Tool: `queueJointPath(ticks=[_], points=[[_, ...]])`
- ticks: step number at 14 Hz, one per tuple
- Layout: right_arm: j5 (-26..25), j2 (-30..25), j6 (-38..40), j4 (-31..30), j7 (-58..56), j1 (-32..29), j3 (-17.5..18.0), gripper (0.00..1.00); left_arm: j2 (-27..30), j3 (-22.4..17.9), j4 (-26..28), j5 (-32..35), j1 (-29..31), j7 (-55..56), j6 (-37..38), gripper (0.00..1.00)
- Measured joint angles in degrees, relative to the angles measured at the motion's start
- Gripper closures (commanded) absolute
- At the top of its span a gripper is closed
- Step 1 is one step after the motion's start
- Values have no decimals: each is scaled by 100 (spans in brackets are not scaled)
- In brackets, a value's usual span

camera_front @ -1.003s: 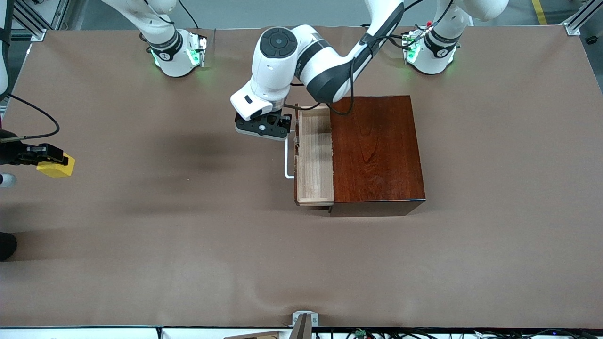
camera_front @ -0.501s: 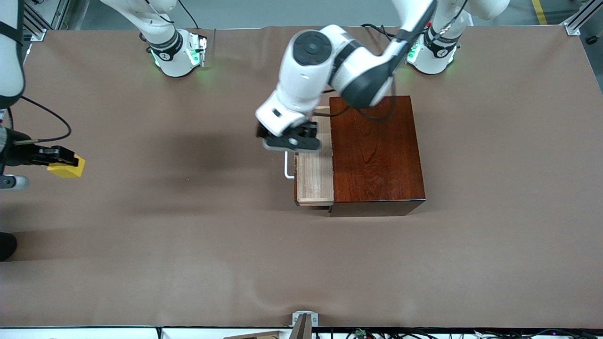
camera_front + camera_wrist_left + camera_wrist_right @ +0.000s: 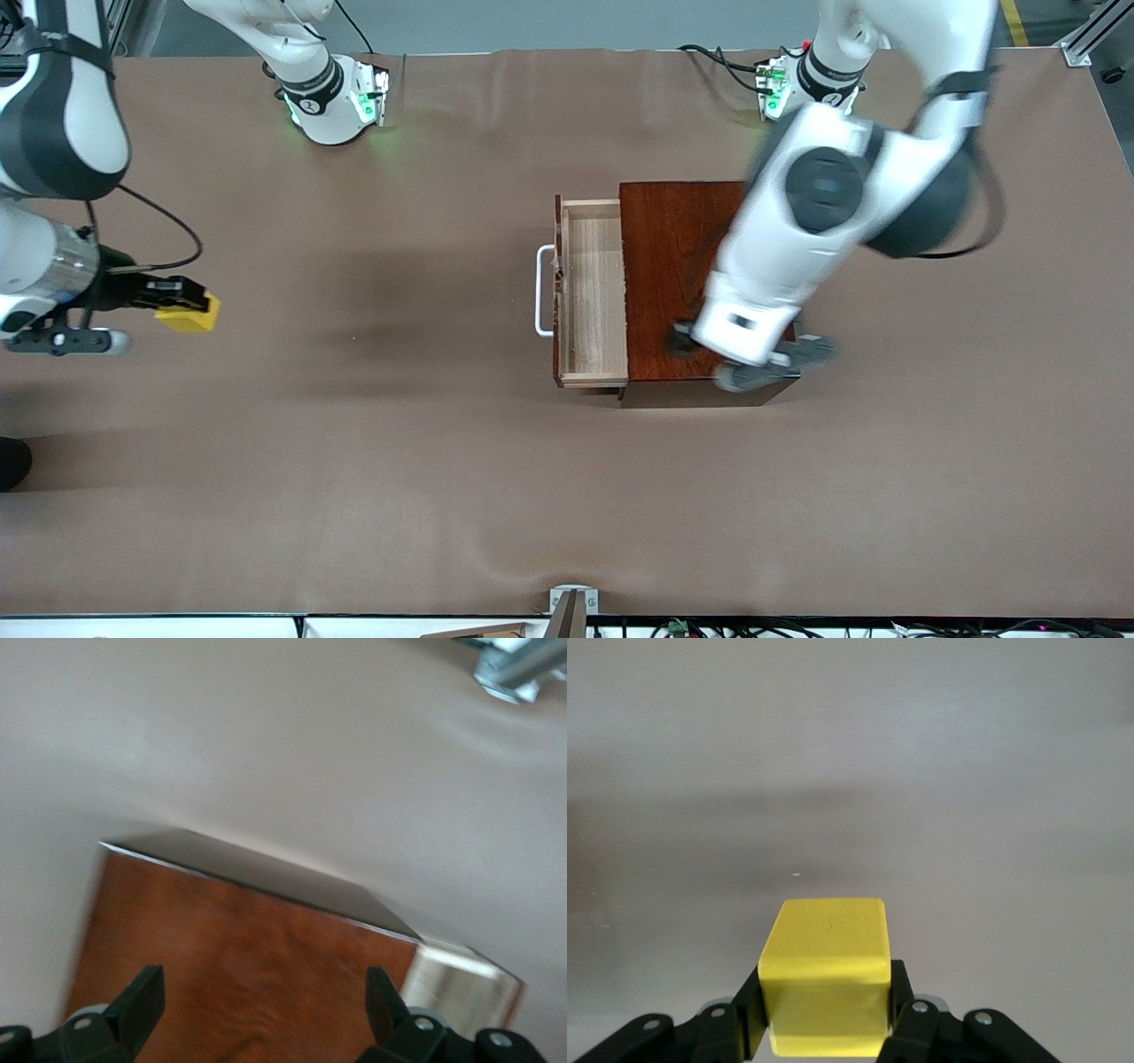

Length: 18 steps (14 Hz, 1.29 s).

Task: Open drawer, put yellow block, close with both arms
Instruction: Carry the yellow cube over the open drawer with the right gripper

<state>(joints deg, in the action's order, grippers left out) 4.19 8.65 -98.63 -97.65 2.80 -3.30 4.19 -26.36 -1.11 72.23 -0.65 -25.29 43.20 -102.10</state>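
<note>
The drawer point(image 3: 591, 292) stands pulled out of the dark mahogany box point(image 3: 682, 266), its pale tray empty and its white loop handle point(image 3: 539, 291) facing the right arm's end of the table. My right gripper point(image 3: 177, 301) is shut on the yellow block point(image 3: 190, 315) and holds it above the table, well away from the drawer. The right wrist view shows the block point(image 3: 826, 979) clamped between the fingers point(image 3: 902, 1005). My left gripper point(image 3: 753, 357) is open and empty over the box's corner. The left wrist view shows its fingers point(image 3: 142, 1001) spread over the box top point(image 3: 248, 939).
Brown table cover point(image 3: 372, 461) lies between the block and the drawer. The arm bases point(image 3: 332, 102) stand along the table's edge farthest from the front camera. A metal bracket point(image 3: 571, 602) sits at the edge nearest the front camera.
My left arm has swung from the drawer's handle across the box, over its corner toward the left arm's end. My right gripper has carried the block toward the drawer.
</note>
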Motion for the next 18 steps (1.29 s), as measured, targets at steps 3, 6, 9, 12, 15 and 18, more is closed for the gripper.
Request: queueJointPath(ticks=[3,6,9,12,15,18], points=[[49,-1,-264,-42,1259,985,23,100,149,-2,9,23,598,-574,56,0],[151,100,-576,51,3014,2245,50,100,327,0,10,29,1154,-1368,201,0],[167,757,-662,817,4447,3248,52,100,560,3,12,29,1546,-2010,433,0],[323,1977,-824,1989,4932,3805,39,100,687,10,17,29,1625,-2357,544,0],[372,2642,-1220,2459,4939,3953,38,100,810,29,23,43,1626,-2571,739,0],[403,2808,-1461,2595,4737,3995,47,100,1294,-19,361,60,1676,-3188,1054,0]])
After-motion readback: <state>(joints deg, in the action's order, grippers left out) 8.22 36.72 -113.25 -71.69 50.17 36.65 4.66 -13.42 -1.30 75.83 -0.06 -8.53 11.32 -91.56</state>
